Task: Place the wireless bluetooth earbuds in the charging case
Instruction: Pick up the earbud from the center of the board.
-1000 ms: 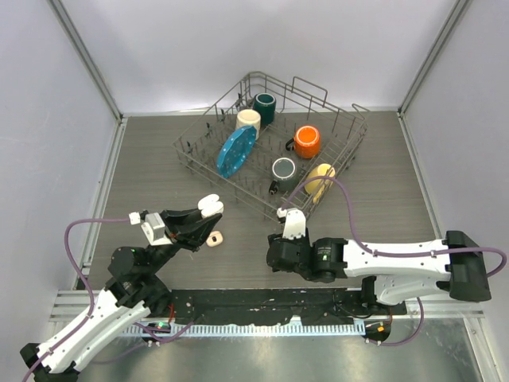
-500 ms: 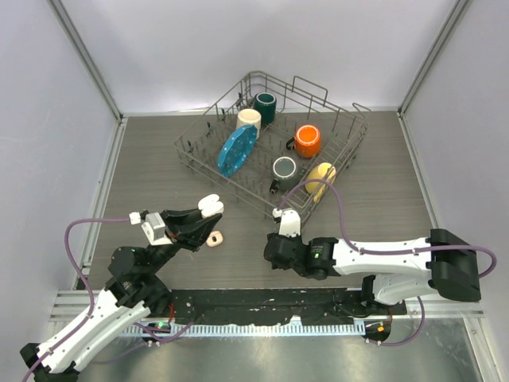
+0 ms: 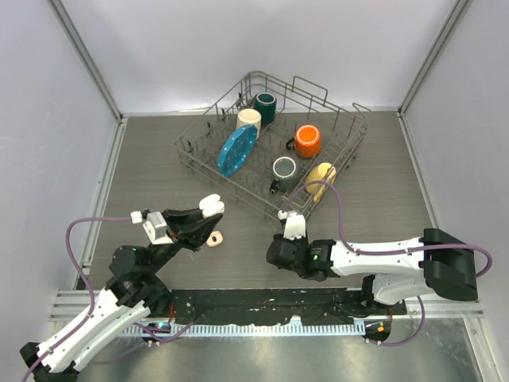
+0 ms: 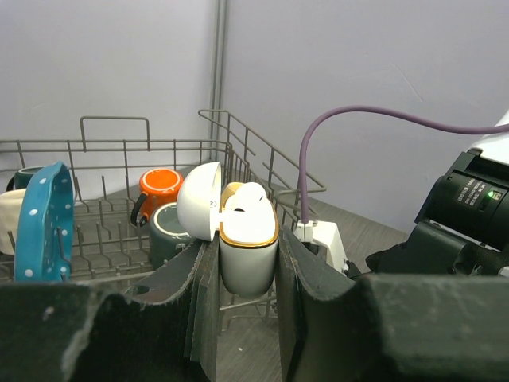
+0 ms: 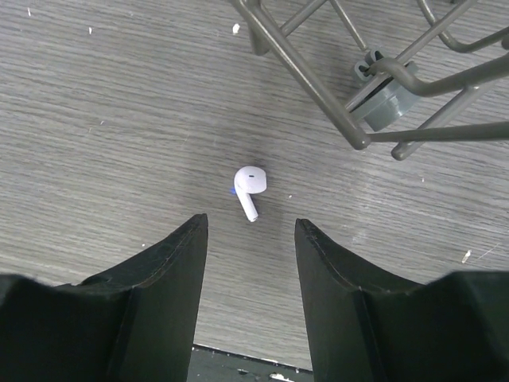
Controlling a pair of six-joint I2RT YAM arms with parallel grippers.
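**Right arm poised over the loose earbud**

One white earbud (image 5: 250, 187), flat on the table just off the dish rack (image 5: 302, 72) corner, straddled by the half-open, empty right gripper (image 5: 250, 224) for a pinch. Left of the rack's near side, charging case (image 4: 248, 267) clamped upright in the left gripper (image 4: 248, 243), lid open, second earbud (image 4: 250, 199) seated, presented for loading.

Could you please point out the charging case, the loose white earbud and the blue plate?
charging case (image 4: 248, 267): left wrist view, on its lower body.
white earbud (image 5: 251, 181): right wrist view, on its rounded head.
blue plate (image 3: 236, 150): top external view, on its dotted face.
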